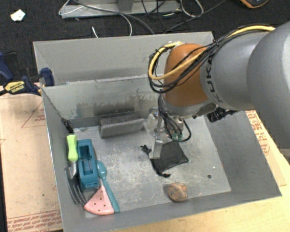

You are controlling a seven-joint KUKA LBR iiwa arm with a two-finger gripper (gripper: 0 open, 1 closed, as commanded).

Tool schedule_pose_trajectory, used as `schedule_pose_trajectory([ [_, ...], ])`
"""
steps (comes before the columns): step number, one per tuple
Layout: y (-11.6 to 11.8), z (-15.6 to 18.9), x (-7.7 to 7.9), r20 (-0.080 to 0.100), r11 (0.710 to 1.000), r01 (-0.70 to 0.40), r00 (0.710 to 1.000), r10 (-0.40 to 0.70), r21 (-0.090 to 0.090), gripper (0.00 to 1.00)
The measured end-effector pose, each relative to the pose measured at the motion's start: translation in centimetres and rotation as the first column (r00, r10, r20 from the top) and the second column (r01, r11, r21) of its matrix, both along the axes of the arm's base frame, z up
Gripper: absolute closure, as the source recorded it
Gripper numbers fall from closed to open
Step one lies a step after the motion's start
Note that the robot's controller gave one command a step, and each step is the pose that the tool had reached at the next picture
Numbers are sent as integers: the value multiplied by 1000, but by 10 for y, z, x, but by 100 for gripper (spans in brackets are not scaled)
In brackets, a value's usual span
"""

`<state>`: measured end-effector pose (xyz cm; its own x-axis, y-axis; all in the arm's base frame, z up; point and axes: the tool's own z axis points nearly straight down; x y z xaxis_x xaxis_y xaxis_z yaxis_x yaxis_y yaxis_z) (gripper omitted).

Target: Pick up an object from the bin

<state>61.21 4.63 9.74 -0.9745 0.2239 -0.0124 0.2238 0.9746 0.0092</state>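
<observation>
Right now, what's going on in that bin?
The arm reaches in from the right; its gripper hangs low over a flat black piece near the middle of the bin. The piece lies on the floor, not lifted. A grey block lies behind it, a brownish lump in front. Teal, green and pink things are heaped by the left wall.

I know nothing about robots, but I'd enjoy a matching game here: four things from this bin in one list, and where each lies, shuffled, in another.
Things:
1. grey block
2. black scrap
3. brown stone
4. pink wedge

Places:
A. lower left corner of the bin
B. mid-bin, right by the gripper
C. along the far wall
D. near the lower rim, about the middle

Pairs: 1-C, 2-B, 3-D, 4-A
</observation>
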Motion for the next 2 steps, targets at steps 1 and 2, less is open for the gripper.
schedule_pose_trajectory([
  [1, 0, 0, 0, 0, 1000, 0, 1000, 0, 0, 0],
  [2, -46, -20, -31, 2, 995, 101, 995, -101, 4, 0],
])
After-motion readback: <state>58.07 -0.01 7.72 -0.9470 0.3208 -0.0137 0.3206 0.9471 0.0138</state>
